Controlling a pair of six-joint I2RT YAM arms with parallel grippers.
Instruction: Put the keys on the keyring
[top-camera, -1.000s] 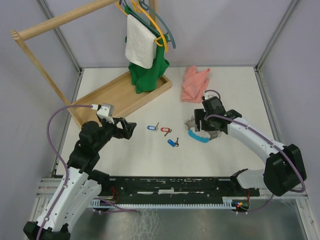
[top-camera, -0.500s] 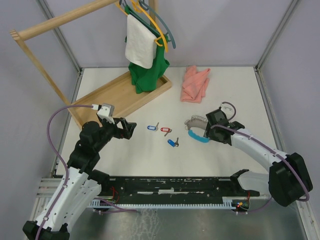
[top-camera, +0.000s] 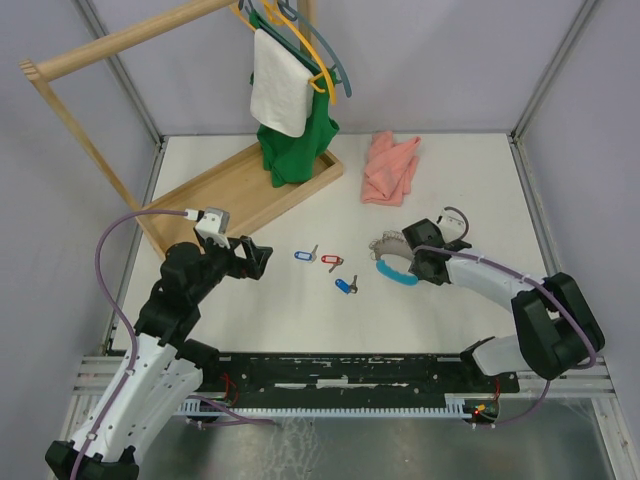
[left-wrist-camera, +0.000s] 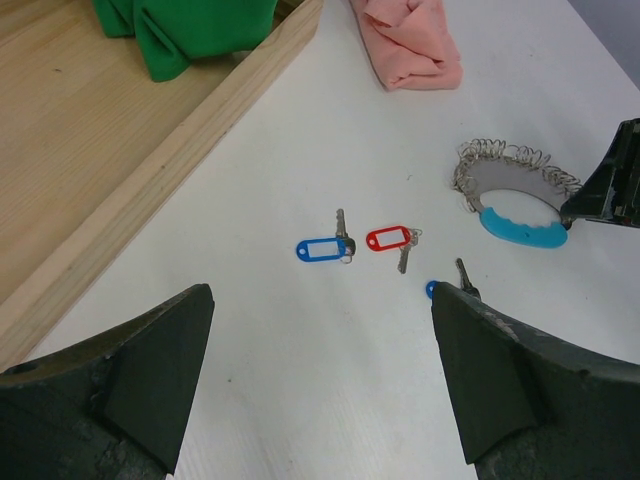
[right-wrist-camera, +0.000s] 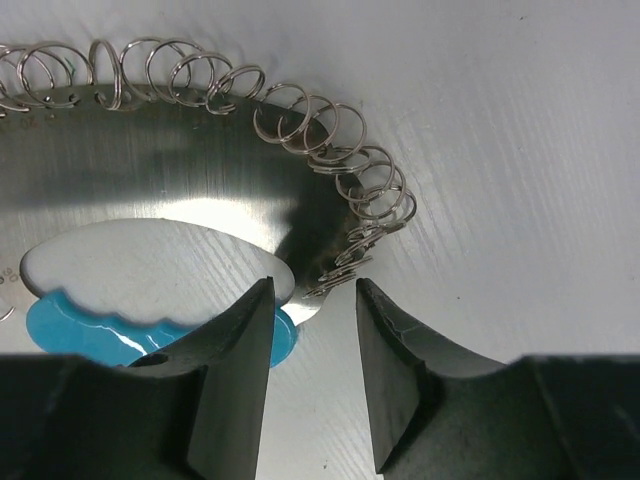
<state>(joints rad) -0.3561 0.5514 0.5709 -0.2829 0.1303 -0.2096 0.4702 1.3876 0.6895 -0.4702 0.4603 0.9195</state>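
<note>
Silvery coils and a blue arc form the keyring (top-camera: 392, 273), which lies on the bench (top-camera: 300, 310) right of the keys (left-wrist-camera: 390, 240). The right end effector (right-wrist-camera: 313, 300) straddles its rim, grip unclear. The left end effector (left-wrist-camera: 320, 295) hovers released.

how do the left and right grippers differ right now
The left gripper is spread wide, raised off the table, short of the keys. The right gripper is only narrowly open, down low, straddling one end of the keyring. Both are open.
</note>
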